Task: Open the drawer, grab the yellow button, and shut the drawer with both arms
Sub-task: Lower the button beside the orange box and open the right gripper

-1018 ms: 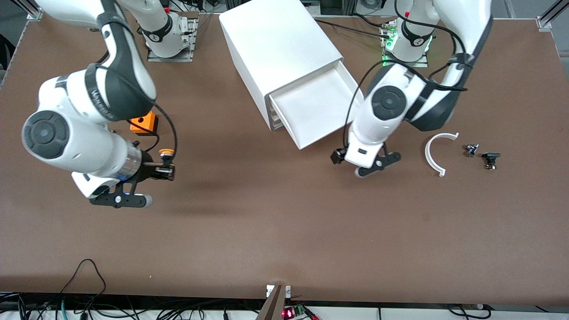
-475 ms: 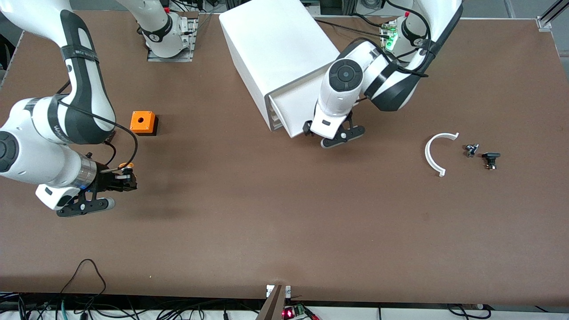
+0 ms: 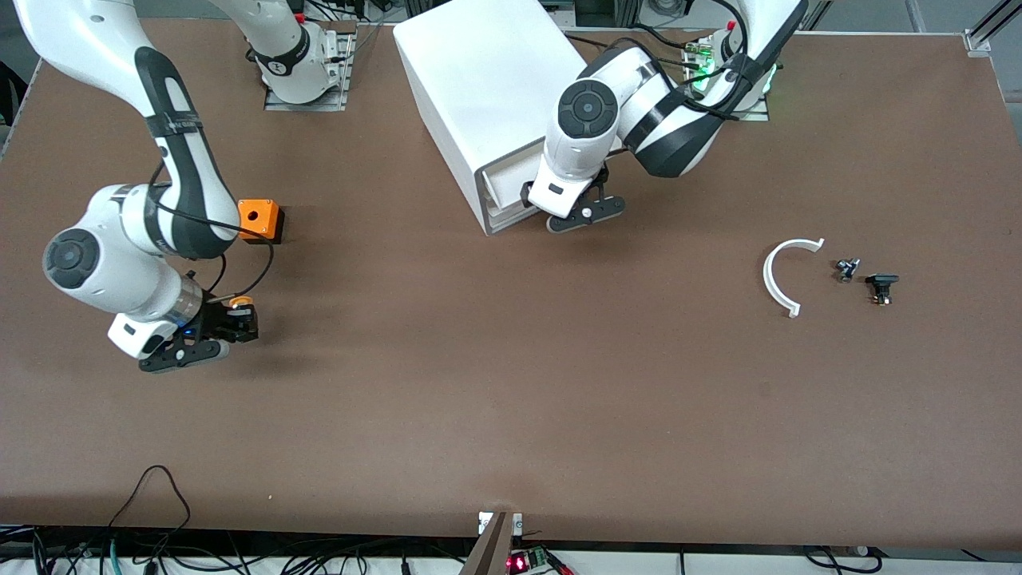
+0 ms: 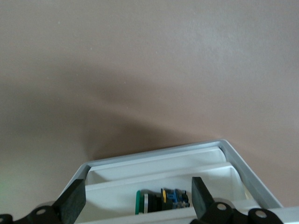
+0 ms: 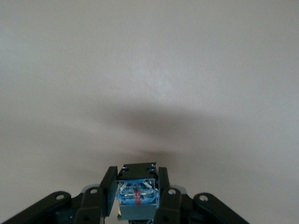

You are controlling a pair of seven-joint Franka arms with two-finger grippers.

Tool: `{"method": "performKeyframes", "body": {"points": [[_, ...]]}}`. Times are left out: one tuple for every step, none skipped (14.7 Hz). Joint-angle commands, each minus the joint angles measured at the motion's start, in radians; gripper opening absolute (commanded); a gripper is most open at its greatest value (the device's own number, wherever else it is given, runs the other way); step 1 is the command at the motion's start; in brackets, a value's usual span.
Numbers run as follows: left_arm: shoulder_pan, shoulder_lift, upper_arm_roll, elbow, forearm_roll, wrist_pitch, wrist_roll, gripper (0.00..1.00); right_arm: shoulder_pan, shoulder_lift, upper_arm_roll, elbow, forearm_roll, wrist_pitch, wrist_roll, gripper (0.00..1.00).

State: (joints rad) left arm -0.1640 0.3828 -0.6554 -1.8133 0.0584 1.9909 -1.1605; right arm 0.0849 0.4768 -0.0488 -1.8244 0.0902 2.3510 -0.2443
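At the right arm's end of the brown table [image 3: 495,383], we find the right gripper [image 3: 231,323] hanging low over the bare surface, nearer to the front camera than the orange cube-like box with a round hole [image 3: 259,219]. Its fingers are clamped on the tiny push-button with an orange-yellow cap and black square body [image 3: 239,304]; the right wrist view shows the button's body [image 5: 136,191] pinched squarely between both pads, a grip that we judge secure for carrying. At the middle of the table stands the white drawer cabinet [image 3: 487,88], angled toward the left arm's end, with its white drawer [image 3: 505,177] projecting only slightly from the front. The left gripper [image 3: 576,209] sits at that drawer front with its fingers spread wide and holding nothing; we judge that the open jaws serve as a broad pushing face, so that the drawer slides in straight. The left wrist view looks into the remaining gap and shows a second small component with a green cap [image 4: 161,200] lying in the drawer compartment. We judge the button retrieved and the closing step almost done. Toward the left arm's end lie a white curved plastic strip [image 3: 778,279] and two small dark parts [image 3: 866,279], well apart from both grippers.
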Motion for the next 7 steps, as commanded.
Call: {"method": "performKeyframes", "body": {"points": [[0.011,-0.036,-0.033,-0.038,-0.031,-0.015,-0.018,1.00,-0.008,-0.003,0.009,-0.078,0.023,0.082,-0.029,0.00],[0.011,-0.033,-0.041,-0.041,-0.031,-0.017,-0.018,1.00,-0.008,0.008,0.009,-0.085,0.023,0.102,-0.029,0.00],[0.011,-0.032,-0.043,-0.043,-0.043,-0.021,-0.018,1.00,-0.008,0.016,0.009,-0.099,0.023,0.128,-0.029,0.00],[0.011,-0.032,-0.049,-0.046,-0.070,-0.029,-0.016,1.00,-0.008,0.025,0.009,-0.111,0.023,0.155,-0.029,0.00],[0.011,-0.030,-0.050,-0.046,-0.083,-0.030,-0.016,1.00,-0.008,0.029,0.009,-0.116,0.023,0.168,-0.029,0.00],[0.011,-0.032,-0.050,-0.046,-0.087,-0.030,-0.016,1.00,-0.008,0.040,0.010,-0.116,0.023,0.168,-0.027,0.00],[0.009,-0.030,-0.052,-0.046,-0.089,-0.032,-0.016,1.00,-0.008,0.048,0.010,-0.116,0.023,0.172,-0.027,0.00]]}}
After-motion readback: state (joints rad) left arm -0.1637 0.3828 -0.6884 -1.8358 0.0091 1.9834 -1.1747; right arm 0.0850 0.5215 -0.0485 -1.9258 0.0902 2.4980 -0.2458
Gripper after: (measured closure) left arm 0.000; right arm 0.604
